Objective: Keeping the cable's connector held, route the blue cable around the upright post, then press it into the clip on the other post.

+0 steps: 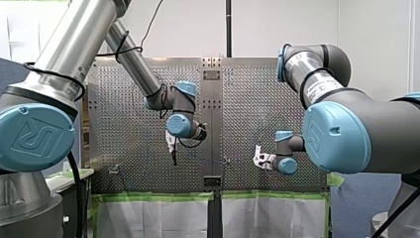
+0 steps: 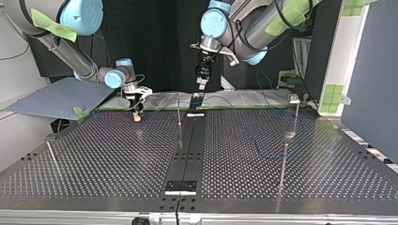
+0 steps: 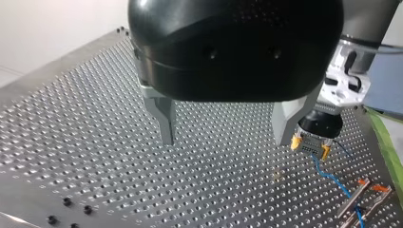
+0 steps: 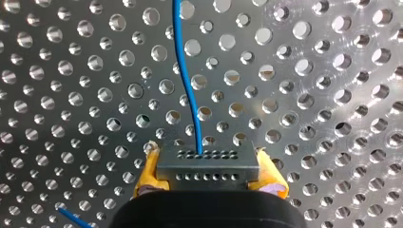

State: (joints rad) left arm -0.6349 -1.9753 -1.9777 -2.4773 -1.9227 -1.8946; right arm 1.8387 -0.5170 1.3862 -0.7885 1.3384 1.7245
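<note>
The blue cable (image 4: pixel 187 85) is a thin, slightly wavy strand leaving the middle of a dark grey connector (image 4: pixel 208 167), a flat block with two rows of small holes. My right claw (image 4: pixel 208 176) is clamped on that connector, its yellow pads (image 4: pixel 146 176) pressing the block's two ends, close over the perforated surface (image 4: pixel 332 95). In the top view this claw sits at about ten o'clock on the surface, with a thin upright post (image 2: pixel 178 110) at its three o'clock, apart from it. My left claw (image 3: pixel 225 130) hangs over the surface at twelve o'clock, metal fingers (image 3: pixel 164 118) spread wide, gripping nothing.
</note>
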